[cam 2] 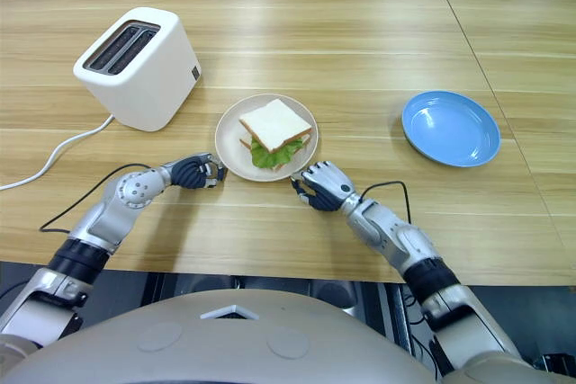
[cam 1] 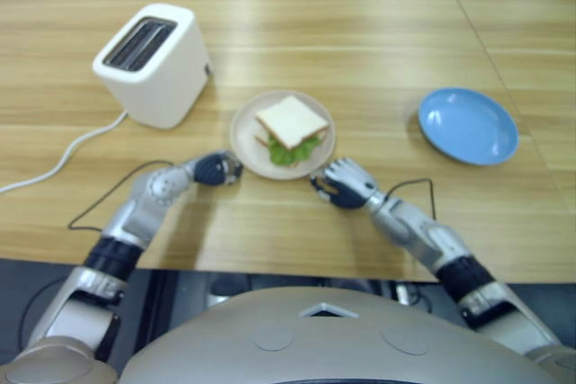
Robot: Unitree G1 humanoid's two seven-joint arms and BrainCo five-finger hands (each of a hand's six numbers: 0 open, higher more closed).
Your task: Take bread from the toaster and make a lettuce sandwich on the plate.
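A white toaster (cam 2: 137, 66) stands at the back left, and I see no bread in its slots. In the middle sits a beige plate (cam 2: 230, 143) holding a sandwich (cam 2: 274, 125): white bread on top, green lettuce (cam 2: 267, 156) sticking out at the front, another slice below. My left hand (cam 2: 195, 171) is in motion just left of the plate's rim, fingers curled, holding nothing. My right hand (cam 2: 320, 186) is in motion just off the plate's front right rim, fingers curled, holding nothing.
A blue plate (cam 2: 450, 127) lies bare at the right. The toaster's white cord (cam 2: 54, 156) trails off to the left edge. Thin black cables (cam 2: 90, 191) run from both wrists across the table's front. Open wood stretches behind the plates.
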